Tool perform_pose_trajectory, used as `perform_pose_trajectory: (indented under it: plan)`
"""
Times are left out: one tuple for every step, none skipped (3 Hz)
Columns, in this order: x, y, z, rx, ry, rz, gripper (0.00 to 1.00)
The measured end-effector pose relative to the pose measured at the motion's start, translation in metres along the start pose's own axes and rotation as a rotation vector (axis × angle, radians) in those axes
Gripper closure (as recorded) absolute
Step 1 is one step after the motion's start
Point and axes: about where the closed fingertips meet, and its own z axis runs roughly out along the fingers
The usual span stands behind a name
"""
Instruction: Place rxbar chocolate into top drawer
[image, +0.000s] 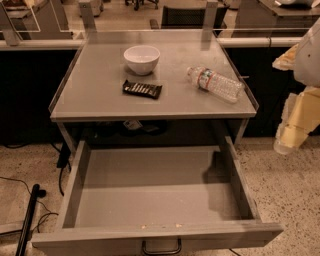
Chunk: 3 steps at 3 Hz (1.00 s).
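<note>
The rxbar chocolate (142, 89), a small flat black bar with white lettering, lies on the grey tabletop (100, 100) just in front of a white bowl. The top drawer (155, 195) is pulled wide open below the tabletop. Its inside looks bare apart from a few crumbs near the front panel, and its dark pull handle (161, 248) shows at the bottom edge. My gripper (289, 136) hangs at the far right, off the side of the table, well above the drawer's height and well away from the bar. It holds nothing that I can see.
A white bowl (142, 59) stands at the back middle of the tabletop. A clear plastic water bottle (216, 83) lies on its side at the right. Cables and a dark pole (27, 220) lie on the speckled floor at the left. A low rail runs behind the table.
</note>
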Motion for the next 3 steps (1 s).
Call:
perform_pose_trajectory:
  plan:
    - [-0.003,-0.002,-0.001,0.007,-0.002,-0.005,0.0]
    - [-0.021,-0.011,0.001,0.026,-0.024,-0.045,0.0]
    - [-0.053,-0.028,-0.001,0.05,-0.138,-0.072,0.0]
